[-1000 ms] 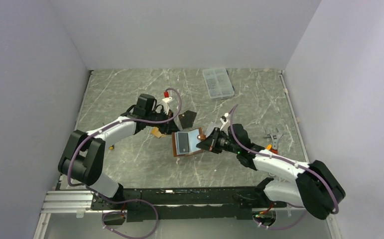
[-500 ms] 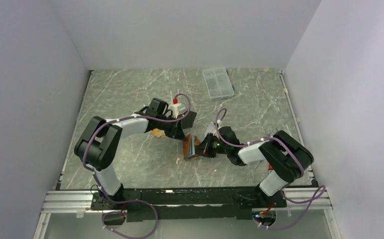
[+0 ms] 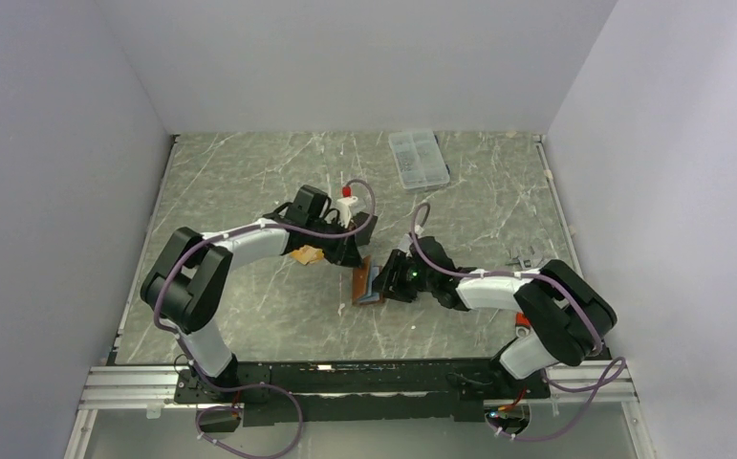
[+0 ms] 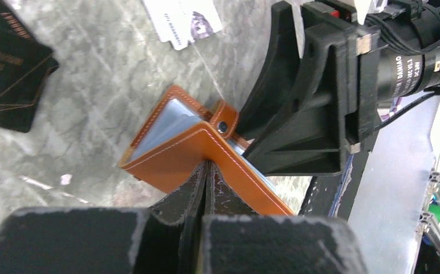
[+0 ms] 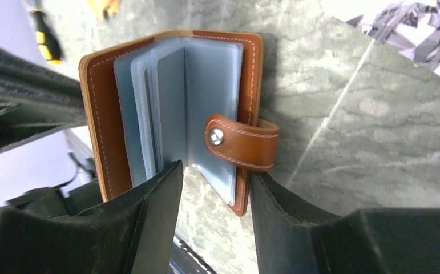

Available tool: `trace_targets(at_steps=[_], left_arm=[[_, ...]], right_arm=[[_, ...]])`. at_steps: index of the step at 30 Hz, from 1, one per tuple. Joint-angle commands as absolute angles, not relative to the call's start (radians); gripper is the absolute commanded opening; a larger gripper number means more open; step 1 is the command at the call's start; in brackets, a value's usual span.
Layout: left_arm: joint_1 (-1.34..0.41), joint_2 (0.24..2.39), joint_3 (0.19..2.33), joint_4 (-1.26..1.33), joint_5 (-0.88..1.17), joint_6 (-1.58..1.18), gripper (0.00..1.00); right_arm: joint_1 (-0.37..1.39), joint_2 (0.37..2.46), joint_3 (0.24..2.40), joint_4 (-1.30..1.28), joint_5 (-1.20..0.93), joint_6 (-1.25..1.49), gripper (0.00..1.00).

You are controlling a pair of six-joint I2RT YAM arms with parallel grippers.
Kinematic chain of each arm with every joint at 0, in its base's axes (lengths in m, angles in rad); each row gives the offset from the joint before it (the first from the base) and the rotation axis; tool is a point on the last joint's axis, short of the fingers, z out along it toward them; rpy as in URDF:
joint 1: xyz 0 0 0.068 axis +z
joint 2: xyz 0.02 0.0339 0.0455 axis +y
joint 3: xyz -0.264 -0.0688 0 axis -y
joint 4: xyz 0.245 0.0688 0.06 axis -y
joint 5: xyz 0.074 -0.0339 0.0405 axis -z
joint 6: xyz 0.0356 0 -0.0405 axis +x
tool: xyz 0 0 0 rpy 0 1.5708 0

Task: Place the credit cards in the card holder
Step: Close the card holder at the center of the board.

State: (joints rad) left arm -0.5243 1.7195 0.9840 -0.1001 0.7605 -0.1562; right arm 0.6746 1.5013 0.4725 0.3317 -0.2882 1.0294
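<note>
On the marbled desk, the brown card holder stands half open at the centre of the top view. The left end effector pinches its cover edge, and the right end effector is spread wide astride the snap-tab cover. A black card lies at the upper left of the left wrist view.

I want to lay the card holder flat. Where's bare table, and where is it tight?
Bare: the far-left corner, beyond the left arm; the near strip between the card holder and the table edge; the stretch between the clear box and the small tool. Crowded: centre, where left gripper and right gripper meet, black card and orange-tan card alongside.
</note>
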Motion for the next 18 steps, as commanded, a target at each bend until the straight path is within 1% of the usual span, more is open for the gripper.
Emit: trace_targets(at_steps=[1, 4, 9, 14, 18], left_arm=[[-0.573, 1.667, 0.998, -0.129, 0.745, -0.083, 0.04], [-0.587, 1.667, 1.009, -0.147, 0.747, -0.063, 0.04], [-0.588, 1.69, 1.027, -0.174, 0.757, -0.05, 0.03], [-0.589, 1.7, 1.026, -0.178, 0.767, -0.044, 0.03], [-0.589, 1.723, 1.041, -0.19, 0.784, -0.036, 0.03]], right_arm=[[0.737, 1.457, 0.549, 0.074, -0.102, 0.921, 0.49], [0.789, 1.429, 0.592, -0.068, 0.054, 0.879, 0.49], [0.861, 1.437, 0.68, -0.205, 0.251, 0.822, 0.49], [0.938, 1.469, 0.739, -0.265, 0.427, 0.812, 0.49], [0.985, 1.474, 0.718, -0.189, 0.505, 0.797, 0.48]])
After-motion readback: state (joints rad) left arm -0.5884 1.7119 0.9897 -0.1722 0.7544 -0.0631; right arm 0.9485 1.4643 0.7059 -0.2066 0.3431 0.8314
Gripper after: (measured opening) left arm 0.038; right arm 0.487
